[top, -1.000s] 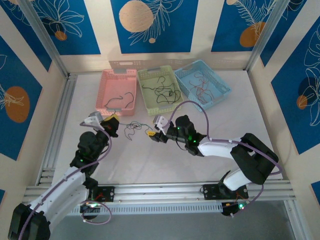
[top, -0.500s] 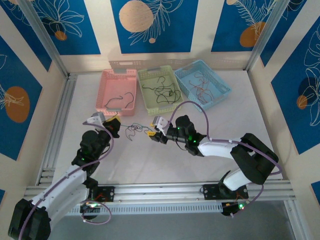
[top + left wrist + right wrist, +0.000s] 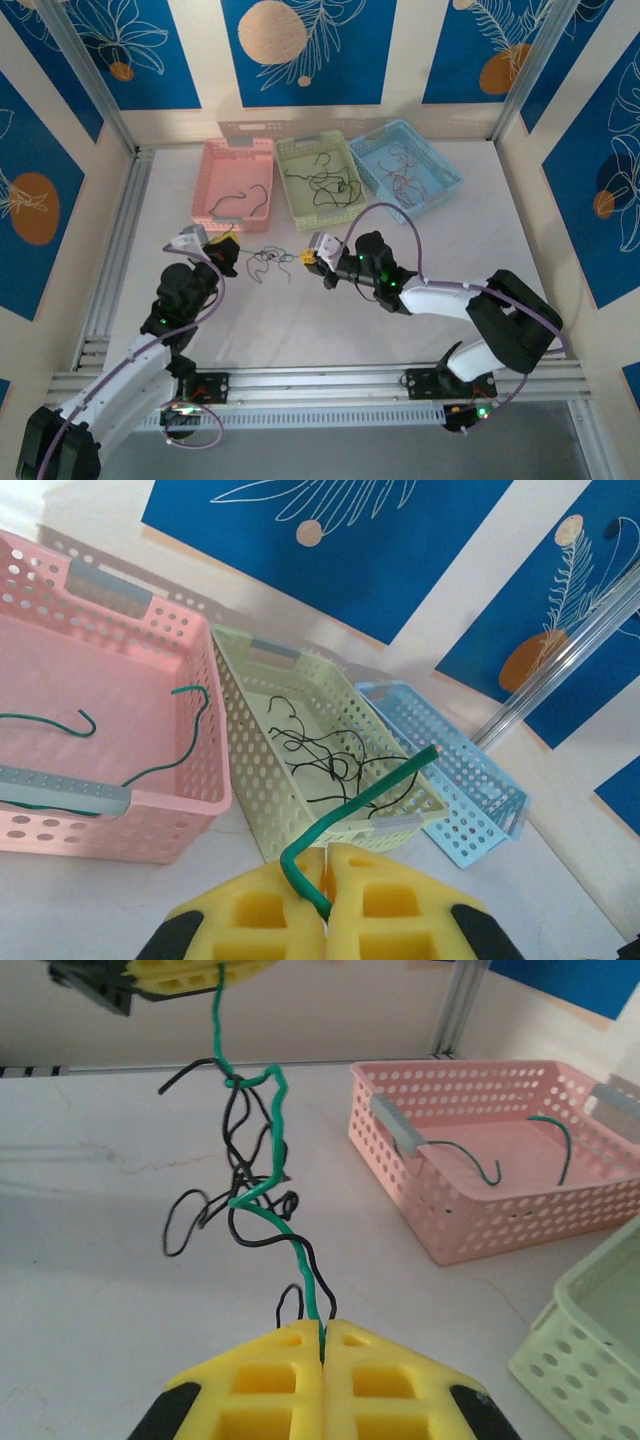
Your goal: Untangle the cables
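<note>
Left arm came up the left side of the table (image 3: 330,320), elbow folded, wrist tipped toward the far baskets. The left gripper (image 3: 226,243) was pinched fully together on one end of the green cable (image 3: 352,798). From its own wrist camera, the wire rose out of the seam between the yellow pads (image 3: 390,910), kinked, and poked its free tip toward the baskets.

Right arm swept in from the right, forearm low and pointing left across the middle of the table. The right gripper (image 3: 309,259) was clamped tight too, biting the other end of that same green cable. A black strand ran into the seam right beside it, and whether that one was actually gripped I couldn't tell.

Between the two grippers sat the tangle (image 3: 270,260), strung along the green cable. From the right wrist the green line climbed toward the left gripper, with the black cables (image 3: 240,1160) looped and knotted around it about midway. That knot was what stood in the way.

Beyond the tangle, three baskets stood in a row at the far side. The pink basket (image 3: 238,148) was on the left with two green wires (image 3: 170,752) inside. The green basket (image 3: 312,142) sat in the middle holding black wires (image 3: 320,755). The blue basket (image 3: 400,130) on the right held thin reddish wires (image 3: 405,180).
</note>
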Motion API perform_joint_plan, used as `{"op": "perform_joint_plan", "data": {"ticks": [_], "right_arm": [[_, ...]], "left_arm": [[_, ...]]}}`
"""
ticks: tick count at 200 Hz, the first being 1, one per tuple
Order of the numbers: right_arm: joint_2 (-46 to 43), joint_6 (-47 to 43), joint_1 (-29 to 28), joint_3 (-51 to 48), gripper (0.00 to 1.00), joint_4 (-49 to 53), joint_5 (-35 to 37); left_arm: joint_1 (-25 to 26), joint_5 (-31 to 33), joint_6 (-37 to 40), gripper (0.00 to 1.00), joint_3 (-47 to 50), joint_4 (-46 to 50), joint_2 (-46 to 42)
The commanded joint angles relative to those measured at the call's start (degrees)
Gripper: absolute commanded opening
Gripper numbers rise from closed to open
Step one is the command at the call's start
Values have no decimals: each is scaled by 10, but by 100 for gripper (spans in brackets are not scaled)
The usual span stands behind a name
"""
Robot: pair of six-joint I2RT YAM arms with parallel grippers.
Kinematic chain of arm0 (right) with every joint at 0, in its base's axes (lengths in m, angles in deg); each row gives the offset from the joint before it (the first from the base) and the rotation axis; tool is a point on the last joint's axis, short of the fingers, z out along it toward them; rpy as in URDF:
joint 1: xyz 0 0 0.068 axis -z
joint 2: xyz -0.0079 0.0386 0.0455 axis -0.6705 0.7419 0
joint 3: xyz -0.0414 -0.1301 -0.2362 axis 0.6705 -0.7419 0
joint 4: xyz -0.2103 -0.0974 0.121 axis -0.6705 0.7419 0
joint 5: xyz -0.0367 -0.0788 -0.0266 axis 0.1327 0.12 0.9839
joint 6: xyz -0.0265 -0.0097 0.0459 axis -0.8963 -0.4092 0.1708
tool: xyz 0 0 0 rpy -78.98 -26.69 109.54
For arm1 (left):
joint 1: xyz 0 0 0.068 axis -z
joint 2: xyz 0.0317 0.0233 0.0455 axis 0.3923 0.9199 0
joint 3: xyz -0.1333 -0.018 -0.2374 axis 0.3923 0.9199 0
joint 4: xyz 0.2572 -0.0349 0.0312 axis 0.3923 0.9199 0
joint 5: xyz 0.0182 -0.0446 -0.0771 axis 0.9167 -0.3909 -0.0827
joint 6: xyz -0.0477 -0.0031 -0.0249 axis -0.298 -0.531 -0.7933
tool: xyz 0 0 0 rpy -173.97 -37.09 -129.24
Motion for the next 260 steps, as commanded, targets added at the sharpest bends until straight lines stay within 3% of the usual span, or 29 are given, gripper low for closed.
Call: {"op": "perform_joint_plan", "data": {"ticks": [1,23,39,78,124,144,151,160,170,192,229,260], "right_arm": [[-22,25,18,-11,0,-20,65],[-32,54,38,-25,0,-43,143],[-44,78,56,-34,0,-47,160],[-51,97,68,-38,0,-49,118],[-64,106,76,-47,0,-55,130],[-70,109,79,-47,0,-53,82],[-71,115,79,-43,14,-47,60],[-71,128,79,-35,39,-33,41],[-66,132,77,-26,49,-16,18],[-68,125,69,-32,54,-29,13],[-88,143,90,-59,56,-75,16],[-81,147,92,-67,56,-105,-29]], "left_arm": [[-6,55,21,0,-1,26,-41],[-6,97,43,0,-8,81,-98],[-6,120,54,0,-10,110,-140],[-6,124,57,0,-11,126,-173],[-6,135,60,0,-16,139,-190],[-6,120,54,0,-21,137,-187],[-6,107,50,0,-23,130,-179],[-6,85,46,0,-31,118,-164],[-6,55,46,0,-42,105,-145],[-6,23,45,0,-67,93,-125],[-6,44,47,0,-95,121,-131],[-6,54,-19,0,-88,117,-143]]}}
